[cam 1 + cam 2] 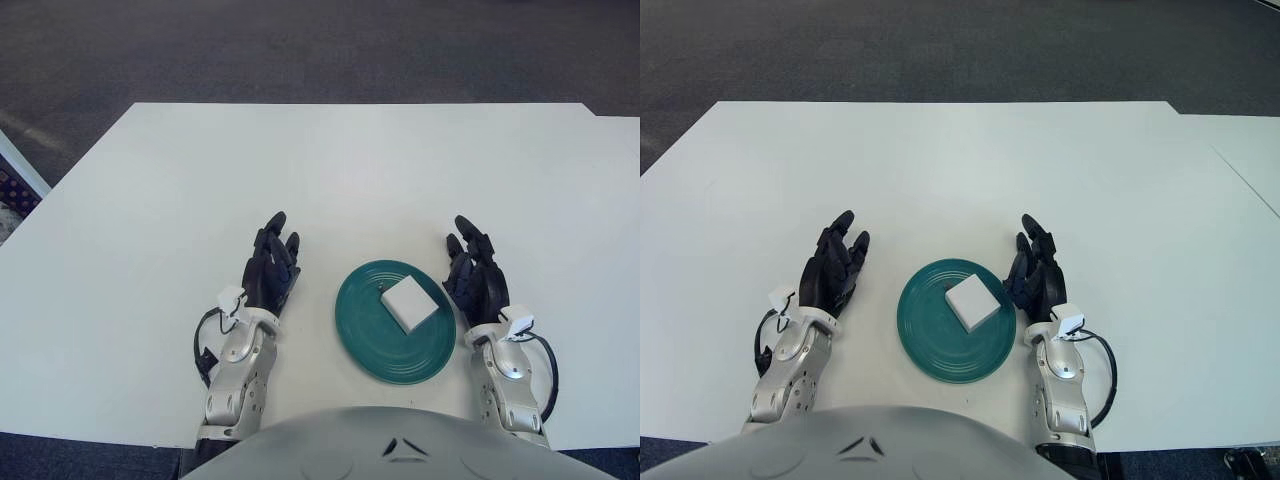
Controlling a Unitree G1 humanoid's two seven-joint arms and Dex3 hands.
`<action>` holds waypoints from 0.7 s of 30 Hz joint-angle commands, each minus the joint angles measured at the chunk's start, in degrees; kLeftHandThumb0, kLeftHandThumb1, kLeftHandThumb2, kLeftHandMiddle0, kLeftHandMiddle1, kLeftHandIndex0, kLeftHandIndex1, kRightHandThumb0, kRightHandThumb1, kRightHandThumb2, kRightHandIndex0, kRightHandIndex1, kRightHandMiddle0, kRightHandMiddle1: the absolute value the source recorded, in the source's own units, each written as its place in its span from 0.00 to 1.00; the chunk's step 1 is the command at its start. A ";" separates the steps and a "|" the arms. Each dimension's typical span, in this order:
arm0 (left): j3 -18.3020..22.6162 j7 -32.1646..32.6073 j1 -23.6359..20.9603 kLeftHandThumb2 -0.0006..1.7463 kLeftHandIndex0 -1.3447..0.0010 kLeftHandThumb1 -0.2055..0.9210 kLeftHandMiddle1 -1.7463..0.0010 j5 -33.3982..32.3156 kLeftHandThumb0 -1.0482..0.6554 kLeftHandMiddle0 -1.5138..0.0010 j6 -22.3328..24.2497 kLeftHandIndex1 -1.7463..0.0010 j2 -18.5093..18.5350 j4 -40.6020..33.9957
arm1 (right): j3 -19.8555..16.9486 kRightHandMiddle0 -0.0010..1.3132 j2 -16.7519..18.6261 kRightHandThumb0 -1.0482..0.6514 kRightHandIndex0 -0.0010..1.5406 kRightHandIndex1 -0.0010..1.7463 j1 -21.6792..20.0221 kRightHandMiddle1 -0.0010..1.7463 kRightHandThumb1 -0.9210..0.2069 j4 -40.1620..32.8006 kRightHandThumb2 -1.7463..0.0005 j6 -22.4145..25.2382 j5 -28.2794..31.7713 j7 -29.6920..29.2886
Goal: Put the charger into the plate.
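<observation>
No brand, label or writing could be read on anything. The white charger (409,304) lay inside the green plate (372,350), on the plate's upper right part, lower centre of the frame. The plate sat on the white table (330,170) near its lower edge, w/ wide bare tabletop above it and to both sides; dark carpet (300,50) ran along the top of the frame.

The left hand (271,272) showed lower left of centre, just beside the plate's left rim but apart from it, fingers loosely spread and pointing toward the top of the frame, holding nothing. The right hand (476,278) showed just right of the plate, close to its right rim, fingers likewise relaxed and empty. The charger lay between the two hands, nearer the right one, touched by neither.
</observation>
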 commanded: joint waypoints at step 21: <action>1.29 -5.10 5.76 0.43 0.85 1.00 0.93 -3.86 0.10 0.66 -3.60 0.23 -2.88 6.78 | -1.59 0.00 -0.72 0.14 0.10 0.01 2.50 0.29 0.00 3.37 0.49 5.07 1.52 0.49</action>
